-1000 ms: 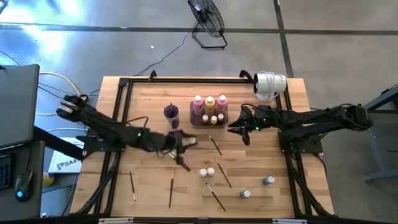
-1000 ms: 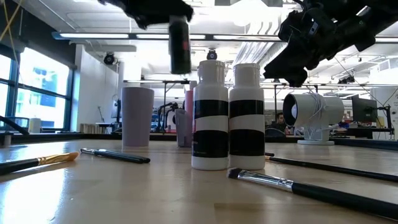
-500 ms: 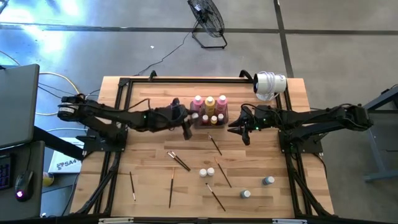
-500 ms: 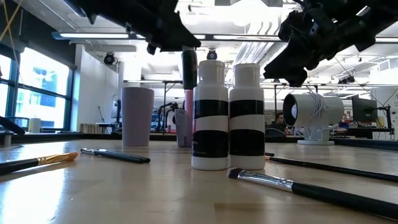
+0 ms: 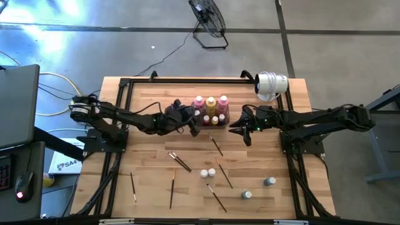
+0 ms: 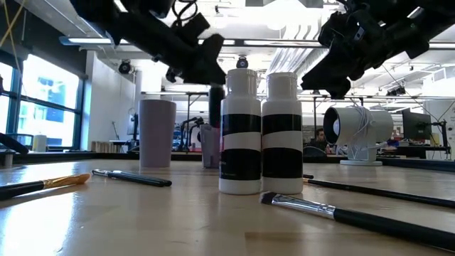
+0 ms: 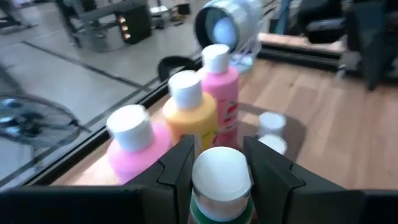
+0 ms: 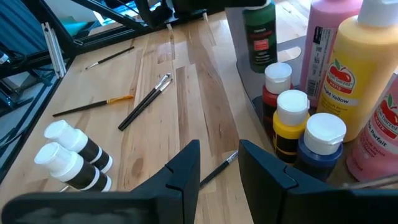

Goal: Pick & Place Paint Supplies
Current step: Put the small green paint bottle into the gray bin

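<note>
I have the left gripper (image 7: 219,163) clamped on a small green paint bottle (image 8: 259,36) with a white cap, holding it just above the near corner of the dark grey tray (image 5: 195,122), beside the purple cup (image 6: 157,133). The tray already carries three tall bottles (image 5: 210,102), two pink and one yellow-orange, with small red, yellow and blue ones (image 8: 305,134) in front of them. By my reading this is the placing step: the next move calls for lowering the green bottle into the free space by the small red one, upright, without knocking its neighbours, then parting the fingers. The right gripper (image 8: 219,163) waits just beyond the tray's other end, its fingers apart and holding nothing.

Plenty is left on the pale wooden table (image 5: 150,187): two black-and-white bottles (image 6: 259,132) standing together near the middle, two more small bottles (image 5: 258,188) toward the right front, and several paintbrushes (image 5: 179,161) scattered across the boards. A white cylindrical lamp-like unit (image 5: 271,84) sits at the far right corner. Beyond the table lie a concrete floor, a floor fan (image 5: 209,21) and a bright open workshop with windows.
</note>
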Controlling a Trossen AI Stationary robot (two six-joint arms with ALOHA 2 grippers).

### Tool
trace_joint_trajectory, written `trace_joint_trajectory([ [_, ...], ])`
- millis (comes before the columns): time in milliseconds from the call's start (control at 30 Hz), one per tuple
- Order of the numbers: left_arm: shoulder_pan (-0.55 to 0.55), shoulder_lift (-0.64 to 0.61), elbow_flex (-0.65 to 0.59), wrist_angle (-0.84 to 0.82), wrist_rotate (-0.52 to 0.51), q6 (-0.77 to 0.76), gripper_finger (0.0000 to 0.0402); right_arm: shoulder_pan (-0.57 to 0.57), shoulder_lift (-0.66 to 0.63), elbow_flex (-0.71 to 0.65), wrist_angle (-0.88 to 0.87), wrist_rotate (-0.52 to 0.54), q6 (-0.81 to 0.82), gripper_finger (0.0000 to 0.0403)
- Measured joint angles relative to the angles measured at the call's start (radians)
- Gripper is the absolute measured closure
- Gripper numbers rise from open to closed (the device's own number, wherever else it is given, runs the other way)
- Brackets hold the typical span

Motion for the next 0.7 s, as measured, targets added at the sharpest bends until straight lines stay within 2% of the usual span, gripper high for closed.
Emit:
trace_joint_trajectory([
  [700,0.0,0.121,0.001,0.03,-0.083,-0.106,0.0282,0.0,0.0,0.0,0.0,0.0,0.0,0.0302],
])
